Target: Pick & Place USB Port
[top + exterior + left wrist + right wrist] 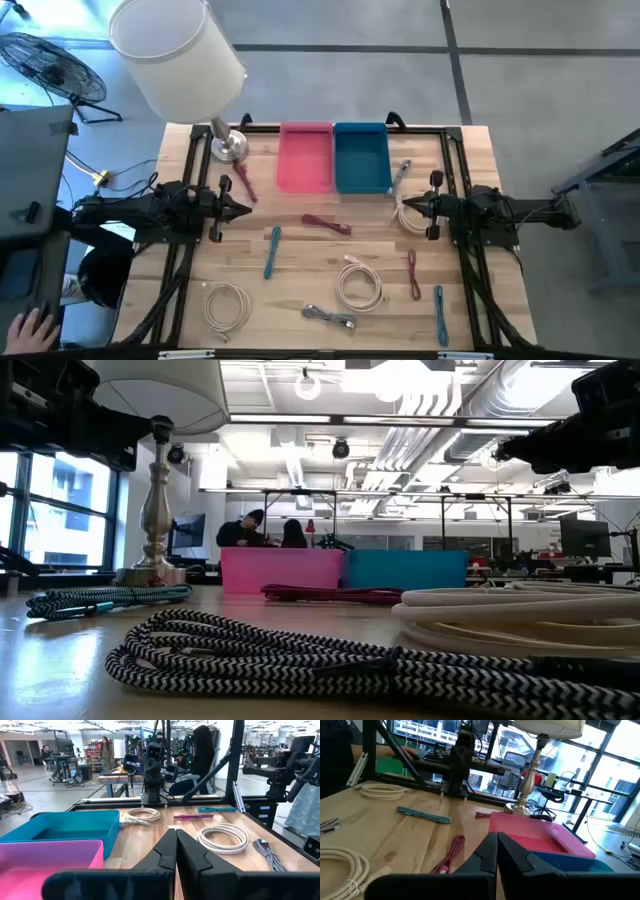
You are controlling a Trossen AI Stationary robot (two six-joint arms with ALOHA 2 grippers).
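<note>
Overhead, left to right: left gripper (243,209) at nine o'clock, fingers pressed together, holding nothing. A teal cable at about five o'clock from its tip, long axis running twelve to six. Maroon cable (327,225) near table centre, roughly midway between arms. Pink bin (305,157) and blue bin (362,157) touching side by side at twelve o'clock. Right gripper (407,208) at three o'clock, likewise closed and empty, a white coil (408,214) just beneath its tip.
</note>
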